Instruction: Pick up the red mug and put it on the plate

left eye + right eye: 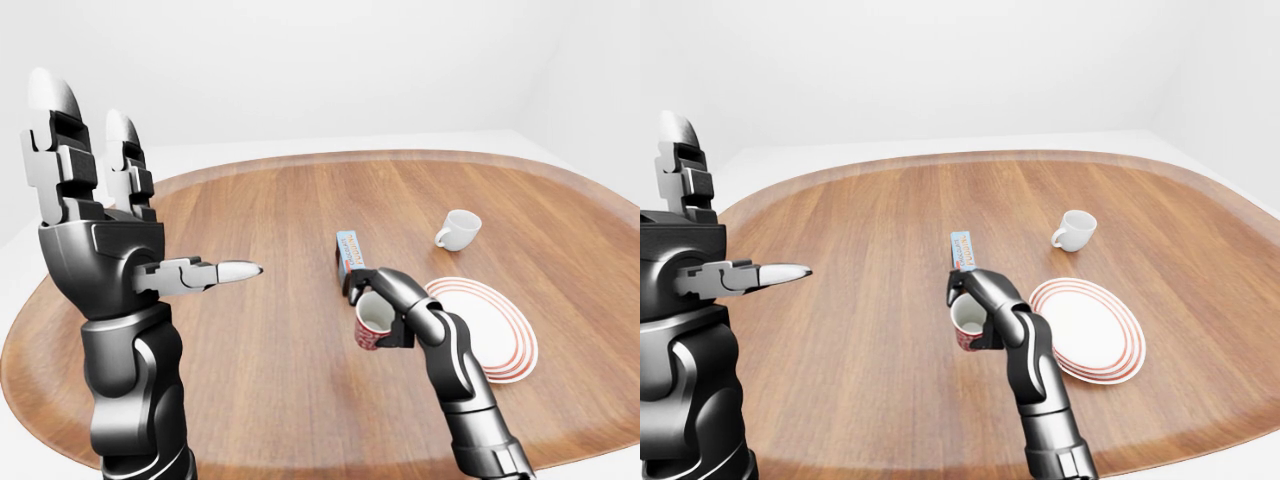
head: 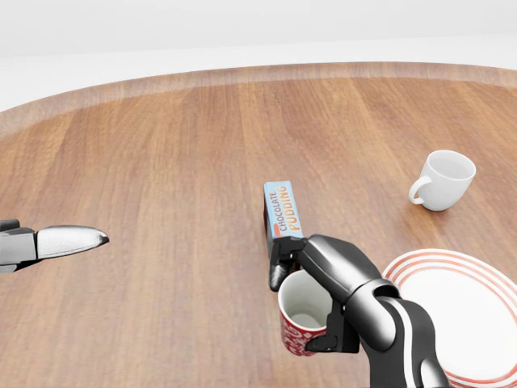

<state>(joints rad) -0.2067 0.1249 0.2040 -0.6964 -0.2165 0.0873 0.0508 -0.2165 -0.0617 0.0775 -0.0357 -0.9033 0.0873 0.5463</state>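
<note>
My right hand [image 2: 315, 303] is shut on the red mug [image 2: 300, 323], white inside, and holds it upright to the left of the plate [image 2: 464, 323]. The plate is white with red rings and lies on the wooden table [image 2: 161, 162] at the right of the head view. The mug also shows in the left-eye view [image 1: 373, 322]. My left hand [image 1: 110, 215] is raised at the left, fingers spread open and empty, far from the mug.
A chocolate pudding box [image 2: 281, 212] stands just above my right hand in the head view. A white mug [image 2: 443, 181] stands upright above the plate. The table's rounded edge [image 1: 60, 400] runs along the bottom of the left-eye view.
</note>
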